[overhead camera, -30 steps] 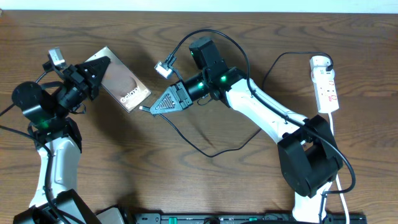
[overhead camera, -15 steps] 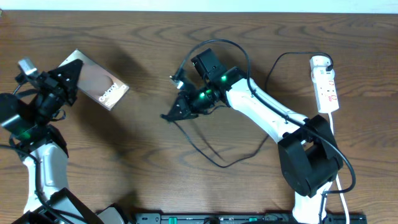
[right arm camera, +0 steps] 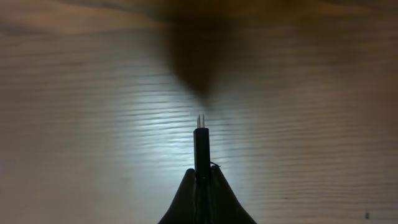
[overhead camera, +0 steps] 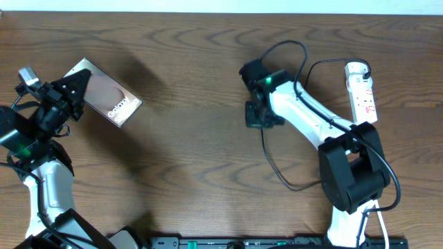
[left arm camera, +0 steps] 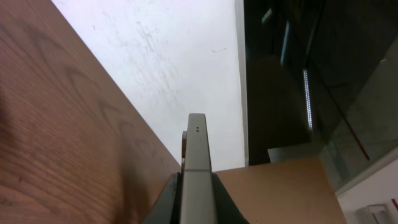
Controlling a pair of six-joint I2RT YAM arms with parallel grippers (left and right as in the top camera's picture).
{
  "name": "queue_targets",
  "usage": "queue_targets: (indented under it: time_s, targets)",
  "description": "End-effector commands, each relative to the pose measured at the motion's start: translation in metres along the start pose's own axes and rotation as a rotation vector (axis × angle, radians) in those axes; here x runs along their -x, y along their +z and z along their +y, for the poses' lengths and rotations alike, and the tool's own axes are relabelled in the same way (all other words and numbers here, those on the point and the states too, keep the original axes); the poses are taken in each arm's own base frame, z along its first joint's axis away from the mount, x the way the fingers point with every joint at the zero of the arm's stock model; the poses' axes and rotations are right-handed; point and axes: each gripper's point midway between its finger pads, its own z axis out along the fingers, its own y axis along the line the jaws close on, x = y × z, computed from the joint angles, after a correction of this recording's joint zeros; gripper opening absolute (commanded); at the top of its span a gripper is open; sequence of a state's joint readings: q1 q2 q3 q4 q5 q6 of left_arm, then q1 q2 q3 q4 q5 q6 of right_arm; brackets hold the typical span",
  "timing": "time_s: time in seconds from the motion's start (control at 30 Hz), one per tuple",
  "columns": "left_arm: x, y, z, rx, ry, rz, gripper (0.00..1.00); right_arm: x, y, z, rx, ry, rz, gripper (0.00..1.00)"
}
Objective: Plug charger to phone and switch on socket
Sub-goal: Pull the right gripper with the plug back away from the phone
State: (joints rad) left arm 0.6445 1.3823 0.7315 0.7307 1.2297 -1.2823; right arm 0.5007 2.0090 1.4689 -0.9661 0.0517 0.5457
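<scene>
My left gripper (overhead camera: 71, 88) is shut on the phone (overhead camera: 109, 100), a glossy brown slab with white lettering, held tilted above the table at the far left. In the left wrist view the phone (left arm camera: 198, 155) shows edge-on between the jaws (left arm camera: 198, 199). My right gripper (overhead camera: 259, 119) is shut on the charger plug (right arm camera: 201, 146), tip pointing down at the table, right of centre. The thin black charger cable (overhead camera: 277, 169) trails from it across the table. The white socket strip (overhead camera: 361, 97) with red markings lies at the far right, apart from both grippers.
The table's far edge (overhead camera: 208, 12) meets a white wall. The socket's white lead (overhead camera: 374, 149) runs down the right side past the right arm's base (overhead camera: 353, 183). Thicker black robot cables loop above the right arm (overhead camera: 291, 48).
My right gripper has swung right and back with the charger plug, now pointing straight down. The left gripper and phone have barely moved since half a second ago.
</scene>
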Motion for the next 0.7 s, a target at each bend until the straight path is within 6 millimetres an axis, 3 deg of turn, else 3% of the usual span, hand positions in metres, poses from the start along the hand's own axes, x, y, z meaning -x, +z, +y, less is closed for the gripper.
queue_targets:
  time_s: [0.0, 0.37, 0.53, 0.67]
  targets:
    - [-0.004, -0.001, -0.009, -0.018, 0.028, 0.03, 0.07, -0.017, 0.019, -0.019, -0.094, 0.048, 0.008, 0.01]
    - [-0.005, -0.001, -0.009, -0.02, 0.036, 0.037, 0.07, -0.048, 0.043, -0.021, -0.062, 0.066, 0.096, 0.01]
    - [-0.005, -0.001, -0.009, -0.02, 0.042, 0.037, 0.07, -0.048, 0.046, -0.017, -0.036, 0.067, 0.093, 0.01]
    - [-0.005, -0.001, -0.009, -0.02, 0.043, 0.036, 0.07, -0.045, 0.033, 0.023, 0.19, -0.05, 0.141, 0.01]
